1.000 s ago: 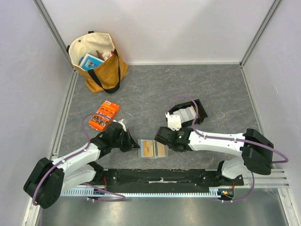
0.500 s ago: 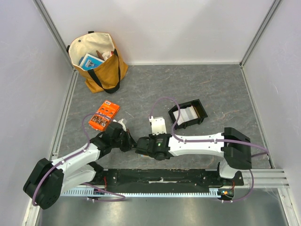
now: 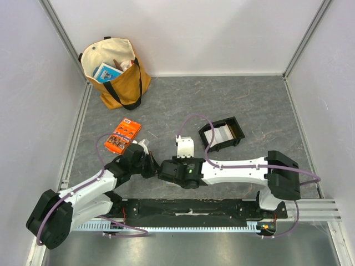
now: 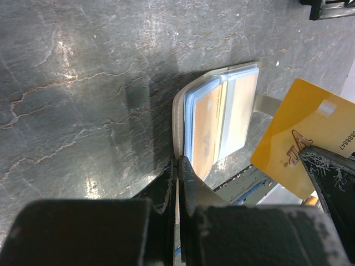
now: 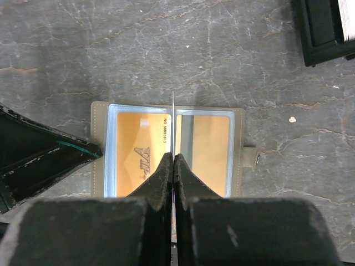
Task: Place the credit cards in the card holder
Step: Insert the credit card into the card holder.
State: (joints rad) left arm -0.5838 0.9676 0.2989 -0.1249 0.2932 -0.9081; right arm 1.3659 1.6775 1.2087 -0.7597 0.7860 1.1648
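Since a second ago your right arm [image 3: 238, 166] has swung left over the card holder [image 5: 237, 166], hiding it from the top camera; the left arm [image 3: 94, 185] kept its place. A tote bag [image 3: 113, 72] stands at 11 o'clock on the surface [image 3: 183, 100], with an orange packet [image 3: 122, 136] at 11 o'clock from the left jaws. Those jaws pinch the 9 o'clock edge of the holder, which lies open and flat near the arms' bases. The right jaws are pressed together on a yellow card [image 4: 299, 138], held edge-on in line with the holder's fold. A black tray [image 3: 222, 134] sits at 2 o'clock.
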